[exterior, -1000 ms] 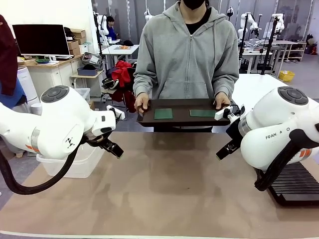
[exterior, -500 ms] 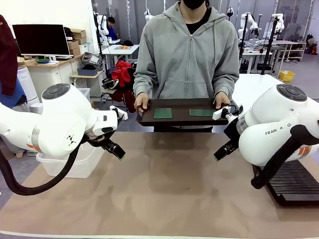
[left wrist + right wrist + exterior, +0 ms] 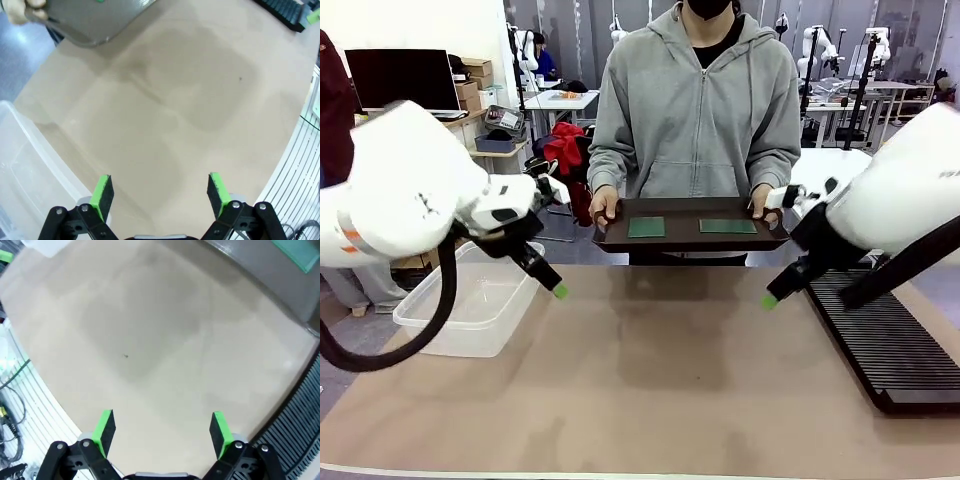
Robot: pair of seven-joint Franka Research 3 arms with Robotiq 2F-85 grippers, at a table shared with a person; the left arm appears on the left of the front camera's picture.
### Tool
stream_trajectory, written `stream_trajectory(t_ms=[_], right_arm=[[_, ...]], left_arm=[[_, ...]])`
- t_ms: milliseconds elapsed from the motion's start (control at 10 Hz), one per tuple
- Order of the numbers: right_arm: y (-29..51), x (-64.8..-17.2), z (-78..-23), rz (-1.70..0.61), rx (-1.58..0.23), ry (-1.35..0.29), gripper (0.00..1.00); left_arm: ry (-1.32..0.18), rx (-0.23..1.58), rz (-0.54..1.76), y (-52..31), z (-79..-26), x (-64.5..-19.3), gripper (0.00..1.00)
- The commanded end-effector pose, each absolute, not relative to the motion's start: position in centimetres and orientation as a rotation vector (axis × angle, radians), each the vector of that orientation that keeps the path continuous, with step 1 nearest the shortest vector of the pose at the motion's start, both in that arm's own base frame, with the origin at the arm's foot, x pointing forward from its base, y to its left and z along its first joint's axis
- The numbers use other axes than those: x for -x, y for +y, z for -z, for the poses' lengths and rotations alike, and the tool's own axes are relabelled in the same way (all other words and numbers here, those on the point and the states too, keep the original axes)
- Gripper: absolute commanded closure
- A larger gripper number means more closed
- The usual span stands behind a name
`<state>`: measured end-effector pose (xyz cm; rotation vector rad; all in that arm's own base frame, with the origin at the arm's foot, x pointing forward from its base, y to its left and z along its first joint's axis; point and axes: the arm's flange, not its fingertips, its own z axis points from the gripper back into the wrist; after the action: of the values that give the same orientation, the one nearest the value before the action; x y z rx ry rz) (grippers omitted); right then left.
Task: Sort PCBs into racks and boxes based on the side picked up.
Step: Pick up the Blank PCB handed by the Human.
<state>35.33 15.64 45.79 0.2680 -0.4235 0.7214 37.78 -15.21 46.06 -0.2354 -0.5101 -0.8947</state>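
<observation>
Two wide-open, empty tools hang short of the tray [image 3: 690, 243]: the left gripper [image 3: 161, 192] and the right gripper [image 3: 162, 432], each over the bare table [image 3: 650, 380] on the robot's side of it. The box [image 3: 470, 305] sits nearer than the tray and to its left, the rack [image 3: 880, 335] to its right. On the tray, gripped at both ends by the person's hands [image 3: 605, 208], lie the PCBs: the squarer board [image 3: 647, 228] on its left half, the longer board [image 3: 728, 226] on its right, well apart. Both lie flat, the longer one's long axis running along the tray's length. Likely hazards: a hand-held tray can dip under a finger's push, a thin board can skid instead of lifting, and a grip on the wrong side would misroute it.
</observation>
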Motion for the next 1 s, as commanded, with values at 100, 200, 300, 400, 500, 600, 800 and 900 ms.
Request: stream_trajectory(t_ms=[100, 200, 300, 400, 500, 600, 800, 900], right_arm=[[13.0, -35.2, -51.4, -0.751, -0.296, -0.434, 0.0], [12.2, -34.9, -53.2, -0.754, -0.305, -0.441, 0.0], [11.5, -35.0, -54.7, -0.763, -0.306, -0.448, 0.0], [10.7, -35.4, -56.0, -0.777, -0.286, -0.457, 0.0], [9.9, -35.1, -57.3, -0.791, -0.277, -0.462, 0.0], [8.8, -34.6, -58.4, -0.821, -0.294, -0.474, 0.0], [6.3, -33.9, -59.9, -0.822, -0.315, -0.515, 0.0], [4.4, -33.5, -60.8, -0.804, -0.344, -0.52, 0.0]], left_arm=[[-0.565, 0.223, 0.956, -14.2, -50.8, -38.7, 0.0], [-0.569, 0.219, 0.967, -13.9, -52.5, -38.6, 0.0], [-0.558, 0.226, 0.972, -13.1, -54.2, -39.0, 0.0], [-0.562, 0.223, 0.975, -12.5, -55.6, -39.5, 0.0], [-0.569, 0.223, 0.99, -11.8, -56.7, -39.3, 0.0], [-0.577, 0.234, 1.002, -10.8, -57.8, -38.9, 0.0], [-0.578, 0.244, 1.035, -8.3, -58.9, -39.0, 0.0], [-0.588, 0.23, 1.03, -7.1, -59.2, -38.9, 0.0]])
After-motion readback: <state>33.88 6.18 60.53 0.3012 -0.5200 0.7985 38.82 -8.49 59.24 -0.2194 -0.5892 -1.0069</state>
